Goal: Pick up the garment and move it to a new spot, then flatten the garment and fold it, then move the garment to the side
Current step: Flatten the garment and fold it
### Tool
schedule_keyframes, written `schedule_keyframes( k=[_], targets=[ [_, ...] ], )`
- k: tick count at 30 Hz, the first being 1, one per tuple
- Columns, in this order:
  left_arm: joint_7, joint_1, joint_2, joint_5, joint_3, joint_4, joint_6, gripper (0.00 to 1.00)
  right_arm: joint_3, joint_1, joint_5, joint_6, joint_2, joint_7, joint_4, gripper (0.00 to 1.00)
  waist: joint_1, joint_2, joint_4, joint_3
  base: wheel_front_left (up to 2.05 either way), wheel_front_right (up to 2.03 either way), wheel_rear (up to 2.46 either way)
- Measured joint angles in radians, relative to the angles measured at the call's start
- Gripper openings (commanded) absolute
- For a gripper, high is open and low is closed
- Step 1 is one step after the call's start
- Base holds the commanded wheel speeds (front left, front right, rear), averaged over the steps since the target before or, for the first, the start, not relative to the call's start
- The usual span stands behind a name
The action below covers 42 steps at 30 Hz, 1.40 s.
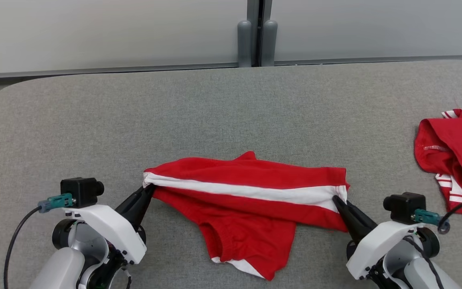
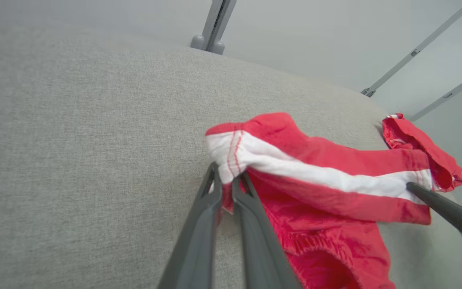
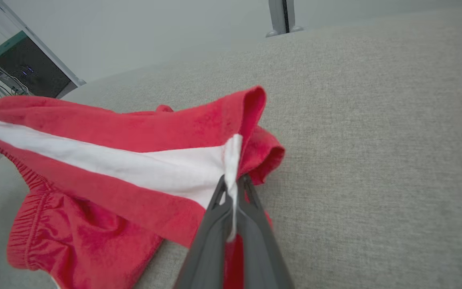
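The red shorts (image 1: 251,172) lie in the front middle of the grey worktop (image 1: 215,108), pulled out sideways between the two arms. The left claw (image 1: 147,188) is clamped on the left end of their white stripe (image 1: 255,192), at the stitched hem. The right claw (image 1: 337,199) is clamped on the stripe's right end. The rest of the cloth sags in folds toward the robot. A second red garment (image 1: 455,152) lies well apart by the worktop's right edge.
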Motion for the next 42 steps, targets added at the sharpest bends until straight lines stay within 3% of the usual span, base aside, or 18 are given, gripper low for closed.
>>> schedule_keyframes(
  k=[6,11,15,23,24,29,34,42],
  targets=[
    [-0.006,0.007,0.038,0.019,0.000,-0.091,0.000,0.00,-0.030,0.000,0.012,0.000,-0.010,-0.037,-0.037,0.00,0.0000,0.0001,0.000,-0.030,0.00,0.00,0.00],
    [0.073,-0.050,0.089,0.037,-0.011,-0.160,0.003,0.00,-0.046,-0.036,0.035,0.000,-0.035,-0.030,-0.080,0.00,0.0000,0.0000,0.001,-0.029,0.00,0.00,0.00],
    [0.152,-0.181,0.118,0.068,-0.036,-0.169,0.003,0.00,-0.051,-0.129,0.062,0.000,-0.072,-0.007,-0.110,0.00,0.0000,0.0000,-0.001,0.005,0.00,0.00,0.00],
    [0.220,-0.585,0.111,0.132,-0.101,-0.048,-0.004,0.00,-0.029,-0.459,0.161,0.000,-0.143,0.044,-0.107,0.00,0.0000,0.0000,-0.012,0.140,0.00,0.00,0.00],
    [0.217,-0.701,0.109,0.152,-0.122,0.004,-0.005,0.00,-0.020,-0.563,0.196,0.000,-0.155,0.052,-0.081,0.00,0.0000,0.0000,-0.016,0.182,0.00,0.00,0.00],
    [0.147,-0.984,0.096,0.182,-0.182,0.118,-0.007,0.00,0.002,-0.817,0.252,0.000,-0.178,0.046,0.007,0.00,0.0001,0.0001,-0.025,0.287,0.00,0.00,0.00],
    [0.013,-1.209,0.072,0.207,-0.246,0.235,-0.007,0.00,0.021,-1.018,0.280,0.000,-0.186,-0.035,0.085,0.00,0.0000,0.0000,-0.035,0.374,0.00,0.00,0.00],
    [-0.103,-1.304,0.037,0.140,-0.393,0.365,-0.007,0.00,0.132,-1.124,0.284,0.000,-0.182,-0.142,0.212,0.00,0.0000,0.0000,-0.044,0.412,0.00,0.00,0.00]
  ],
)
